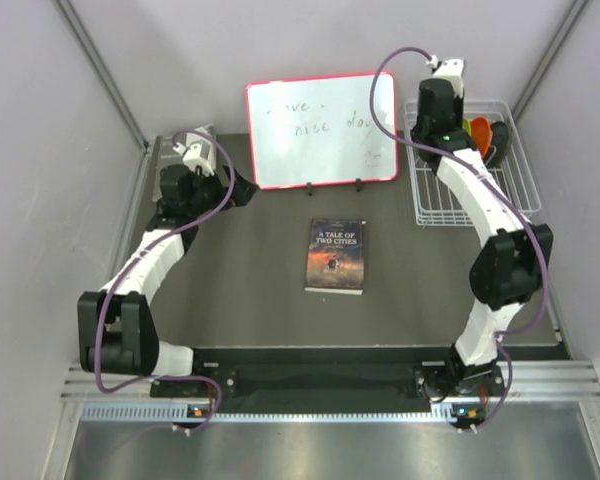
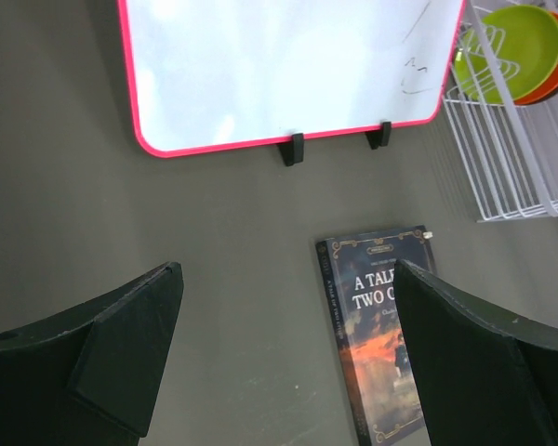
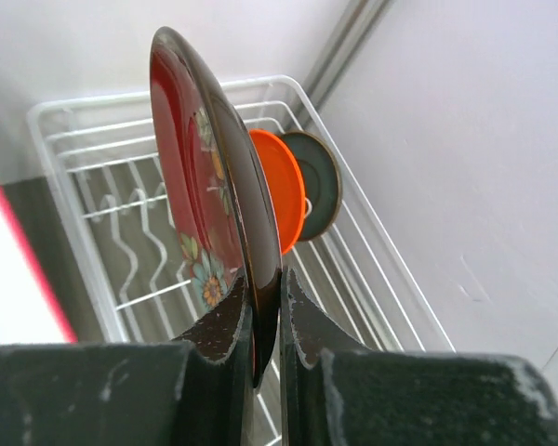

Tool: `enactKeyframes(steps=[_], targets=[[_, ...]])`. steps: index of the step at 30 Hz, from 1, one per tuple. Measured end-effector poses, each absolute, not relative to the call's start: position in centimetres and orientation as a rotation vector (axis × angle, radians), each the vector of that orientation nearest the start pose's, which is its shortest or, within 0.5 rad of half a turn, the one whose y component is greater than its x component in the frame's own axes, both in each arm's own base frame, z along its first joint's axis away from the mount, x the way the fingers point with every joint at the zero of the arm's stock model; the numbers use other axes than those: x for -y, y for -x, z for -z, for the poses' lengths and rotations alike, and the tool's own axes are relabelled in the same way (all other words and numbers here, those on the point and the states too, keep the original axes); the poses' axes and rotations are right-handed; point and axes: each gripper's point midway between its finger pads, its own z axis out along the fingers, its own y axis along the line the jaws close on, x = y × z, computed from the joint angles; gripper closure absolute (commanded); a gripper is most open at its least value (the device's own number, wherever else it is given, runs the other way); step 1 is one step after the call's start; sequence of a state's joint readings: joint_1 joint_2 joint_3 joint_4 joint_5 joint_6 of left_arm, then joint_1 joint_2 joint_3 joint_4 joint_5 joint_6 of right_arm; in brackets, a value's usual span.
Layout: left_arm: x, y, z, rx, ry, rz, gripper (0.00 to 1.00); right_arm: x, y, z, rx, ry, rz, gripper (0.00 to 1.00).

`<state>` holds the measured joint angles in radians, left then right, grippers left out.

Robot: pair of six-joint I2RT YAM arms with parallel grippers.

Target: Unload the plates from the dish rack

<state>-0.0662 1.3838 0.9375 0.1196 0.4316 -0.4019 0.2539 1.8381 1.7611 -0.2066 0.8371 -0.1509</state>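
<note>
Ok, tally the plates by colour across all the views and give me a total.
dark red patterned plate: 1
lime green plate: 1
orange plate: 1
teal plate: 1
Total: 4 plates

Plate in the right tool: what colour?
Dark red plate with flowers, clearest in the right wrist view.

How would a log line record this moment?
right pincer: shut on dark red plate | left pincer: open | orange plate, teal plate: in dish rack
</note>
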Motion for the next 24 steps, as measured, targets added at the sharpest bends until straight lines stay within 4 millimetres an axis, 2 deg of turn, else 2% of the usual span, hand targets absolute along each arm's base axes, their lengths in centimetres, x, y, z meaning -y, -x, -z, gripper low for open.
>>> enactKeyframes(steps=[6, 8, 11, 16, 21, 24], targets=[[12.8, -41.1, -22.1, -1.895, 0.008, 0.822, 0.01, -1.5, -48.1, -36.7, -1.762, -0.231, 0.455, 1.0], [13.5, -41.0, -22.7, -1.87, -0.007, 0.878, 0.01, -2.2, -46.1, -37.4, -1.762, -0.223, 0.352, 1.0], [14.5, -40.9, -23.6, -1.833, -0.015, 0.974, 0.01, -4.0, -43.4, -37.4, -1.78, -0.181, 0.168, 1.0], [16.0, -40.3, -24.2, -1.779, -0.022, 1.13, 0.03, -8.0, -40.6, -34.9, -1.855, -0.092, -0.117, 1.0], [17.0, -39.8, -24.1, -1.738, -0.011, 1.26, 0.03, -12.6, -38.5, -29.8, -1.98, -0.026, -0.42, 1.0], [17.4, -39.4, -24.0, -1.713, -0.008, 1.319, 0.04, -14.6, -37.3, -26.8, -2.051, -0.014, -0.559, 1.0]])
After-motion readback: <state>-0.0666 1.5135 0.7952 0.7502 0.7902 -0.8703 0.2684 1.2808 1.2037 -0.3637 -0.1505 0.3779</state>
